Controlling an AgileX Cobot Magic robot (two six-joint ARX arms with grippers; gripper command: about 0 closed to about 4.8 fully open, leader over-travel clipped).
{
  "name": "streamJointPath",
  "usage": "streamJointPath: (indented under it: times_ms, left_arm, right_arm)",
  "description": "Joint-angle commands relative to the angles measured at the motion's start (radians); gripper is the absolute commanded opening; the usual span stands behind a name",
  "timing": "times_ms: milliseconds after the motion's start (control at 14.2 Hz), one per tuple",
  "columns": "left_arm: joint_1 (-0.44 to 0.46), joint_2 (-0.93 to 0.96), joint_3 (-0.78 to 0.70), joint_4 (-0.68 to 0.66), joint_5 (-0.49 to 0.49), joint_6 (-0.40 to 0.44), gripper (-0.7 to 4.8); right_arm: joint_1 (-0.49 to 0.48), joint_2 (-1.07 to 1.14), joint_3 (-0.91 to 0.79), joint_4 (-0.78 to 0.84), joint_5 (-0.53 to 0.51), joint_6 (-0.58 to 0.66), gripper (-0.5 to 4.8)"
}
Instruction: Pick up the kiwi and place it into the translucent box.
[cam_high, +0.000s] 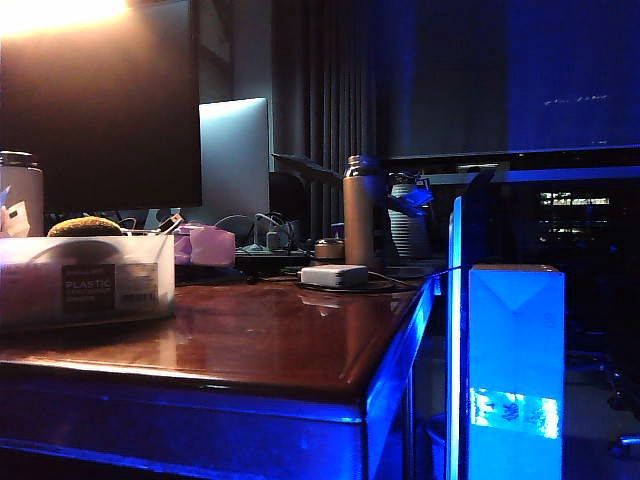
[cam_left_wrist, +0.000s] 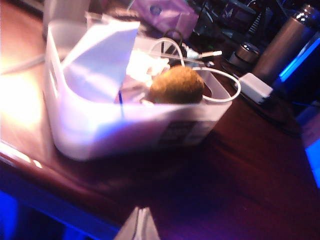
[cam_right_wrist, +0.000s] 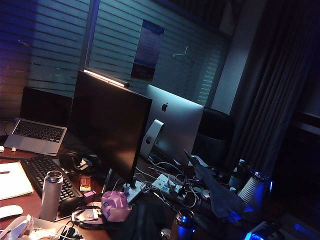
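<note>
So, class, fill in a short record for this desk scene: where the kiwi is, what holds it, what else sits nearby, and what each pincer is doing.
kiwi: lying inside the box, top showing above the wall
translucent box: on the wooden table, also holding white cables
nearby: white adapter, metal bottle
left pincer: in view, shut
right pincer: out of view, shut
task status: kiwi already in the box

Dim room, blue glow and warm glare competing

Blue light is edging the desk (cam_high: 300, 350) and glowing off a tall carton (cam_high: 515, 370); an orange flare is burning out the exterior view's upper corner. The left wrist view is blurring, glare washing out the translucent box (cam_left_wrist: 80, 120). The right wrist view is staying dark.
</note>
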Motion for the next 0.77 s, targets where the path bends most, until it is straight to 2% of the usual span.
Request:
streamJointPath:
  times_ms: [70, 281, 421, 632, 772]
  left_arm:
    - [-0.001, 0.000, 0.004, 0.001, 0.016, -0.013, -0.02]
    - [-0.001, 0.000, 0.004, 0.001, 0.016, -0.013, -0.02]
    - [-0.001, 0.000, 0.004, 0.001, 0.016, -0.013, -0.02]
    - [-0.001, 0.000, 0.004, 0.001, 0.015, -0.013, -0.03]
    - [-0.001, 0.000, 0.004, 0.001, 0.016, -0.013, -0.02]
  right_arm:
    - [-0.001, -0.007, 0.001, 0.012, 0.013, -0.002, -0.05]
    - [0.000, -0.005, -0.019, 0.016, 0.020, -0.002, -0.05]
    - [0.000, -0.022, -0.123, 0.089, 0.039, -0.002, -0.04]
    - [-0.001, -0.258, -0.815, 0.577, 0.064, 0.075, -0.04]
    - [-0.002, -0.435, -1.248, 0.805, 0.074, 0.111, -0.05]
